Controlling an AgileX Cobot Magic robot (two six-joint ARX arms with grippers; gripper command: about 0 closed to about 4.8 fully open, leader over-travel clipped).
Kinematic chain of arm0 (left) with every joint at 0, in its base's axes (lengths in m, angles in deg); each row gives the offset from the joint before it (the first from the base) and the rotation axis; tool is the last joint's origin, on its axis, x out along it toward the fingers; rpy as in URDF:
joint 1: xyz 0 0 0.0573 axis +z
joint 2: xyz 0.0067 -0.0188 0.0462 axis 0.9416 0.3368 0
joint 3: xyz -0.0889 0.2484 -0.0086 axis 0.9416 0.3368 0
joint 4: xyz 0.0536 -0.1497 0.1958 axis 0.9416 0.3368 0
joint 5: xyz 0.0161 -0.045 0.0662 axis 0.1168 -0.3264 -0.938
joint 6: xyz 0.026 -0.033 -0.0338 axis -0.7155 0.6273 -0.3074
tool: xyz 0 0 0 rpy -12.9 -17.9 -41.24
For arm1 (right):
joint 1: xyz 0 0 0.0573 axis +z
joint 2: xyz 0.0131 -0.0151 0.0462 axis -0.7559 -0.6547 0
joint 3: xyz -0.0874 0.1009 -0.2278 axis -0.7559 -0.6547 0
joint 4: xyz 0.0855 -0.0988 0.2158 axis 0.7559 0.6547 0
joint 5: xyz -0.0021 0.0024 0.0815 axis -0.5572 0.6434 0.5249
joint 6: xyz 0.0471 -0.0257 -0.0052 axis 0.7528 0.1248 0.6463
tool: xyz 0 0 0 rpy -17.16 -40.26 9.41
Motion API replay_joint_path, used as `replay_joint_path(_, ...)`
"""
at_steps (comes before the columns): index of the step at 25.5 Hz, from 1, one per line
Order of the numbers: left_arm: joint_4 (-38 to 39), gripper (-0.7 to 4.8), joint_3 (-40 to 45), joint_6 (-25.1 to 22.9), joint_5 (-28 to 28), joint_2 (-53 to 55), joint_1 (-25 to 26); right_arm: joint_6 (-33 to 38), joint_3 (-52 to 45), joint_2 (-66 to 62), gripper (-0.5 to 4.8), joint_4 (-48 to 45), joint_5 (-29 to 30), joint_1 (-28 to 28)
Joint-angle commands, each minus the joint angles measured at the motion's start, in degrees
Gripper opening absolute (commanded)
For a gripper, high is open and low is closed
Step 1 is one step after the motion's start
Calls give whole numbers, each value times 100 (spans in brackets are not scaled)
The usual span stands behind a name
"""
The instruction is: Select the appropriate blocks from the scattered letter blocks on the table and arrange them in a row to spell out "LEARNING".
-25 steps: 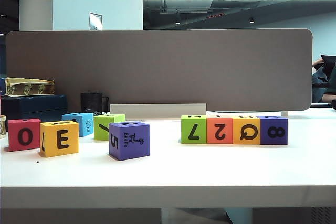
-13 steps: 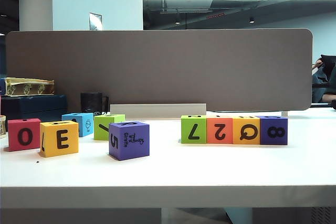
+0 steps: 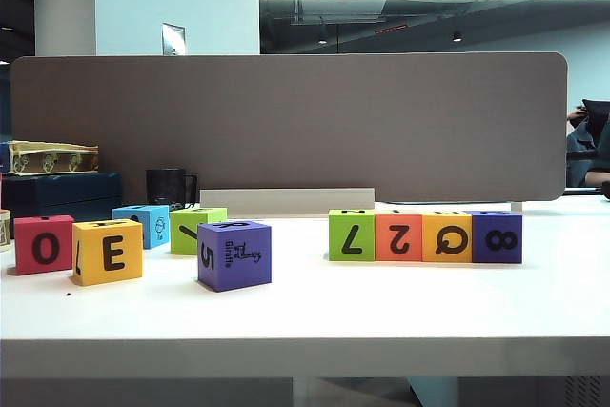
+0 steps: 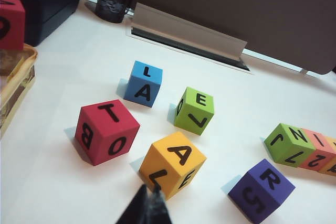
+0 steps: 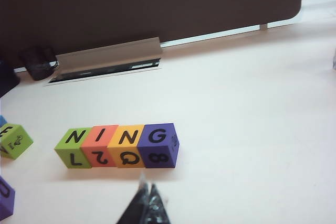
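- Left gripper (image 4: 148, 205): jaws together, holding nothing, hanging over the worktop (image 4: 63, 192). Not visible in the exterior view.
- Right gripper (image 5: 147, 200): jaws look pressed together too, empty, also absent from the exterior view.
- Just ahead of the left jaws: yellow block (image 4: 172, 164), "A" up. Red block (image 4: 106, 131) is beside it to one side, purple "R" block (image 4: 261, 189) to the other; blue "L" block (image 4: 143, 83) and green "E" block (image 4: 194, 110) are farther out.
- Just ahead of the right jaws: finished row "NING" – green (image 5: 73, 147), coral (image 5: 100, 145), orange (image 5: 126, 145), purple (image 5: 158, 145), faces touching.
- Change over the last second: none in the exterior view, all nine blocks sit as they did. So "NING" looks done; L, E, A, R are not yet placed.
- Room: open worktop on the row's "N" end, where the four loose blocks should go. Divider panel (image 3: 286, 126) is well behind and the front edge is clear of the blocks. The loose cluster is tight, so the red block could get nudged.
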Motion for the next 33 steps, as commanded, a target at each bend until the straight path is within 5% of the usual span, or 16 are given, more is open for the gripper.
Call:
replay_joint_path(1, 20, -6, -105, 37, 105, 7, -11, 7, 111, -44, -3, 122, 188, 4)
replay_joint_path(20, 612, -6, -1178, 33, 240, 57, -11, -297, 1753, -1965, -3, 544, 632, 173)
replay_joint_path(33, 658, -6, -1818, -289, 393, 1335, -11, -654, 2745, -3512, -3, 575, 684, 1521)
